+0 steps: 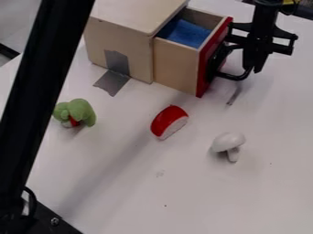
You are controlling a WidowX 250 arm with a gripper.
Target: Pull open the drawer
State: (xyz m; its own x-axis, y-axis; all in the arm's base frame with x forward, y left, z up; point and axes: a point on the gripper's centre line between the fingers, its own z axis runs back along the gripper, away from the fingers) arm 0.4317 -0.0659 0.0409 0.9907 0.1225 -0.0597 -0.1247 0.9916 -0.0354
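End effector: it hung at the upper right, beside the drawer's front, with its lower end (254, 68) at the handle; whether it was wide or narrow, I could not tell.
Drawer (175, 66): it stood plainly out of the right side of the wooden box, its side wall and part of its inside exposed, so the main part of the task looked done.
Red front (203, 77): it stood well apart from the box's face, at the drawer's outer end.
Black handle (234, 77): it stuck out from the front, close around the end effector; I could not tell whether the two touched.
Blue lining or cloth (183, 34): it showed inside the drawer, a fair sign of a real opening.
Still to do: probably little, perhaps a further pull if full travel was wanted, then backing clear of the handle without nudging the drawer inward.
Wooden box (120, 42): it stood upright on the counter (183, 196), grey tape (112, 82) running from its side onto the surface.
Farther out: a red-and-white piece (168, 121), a white mushroom (229, 142) and a green toy (78, 111) lay apart from the drawer.
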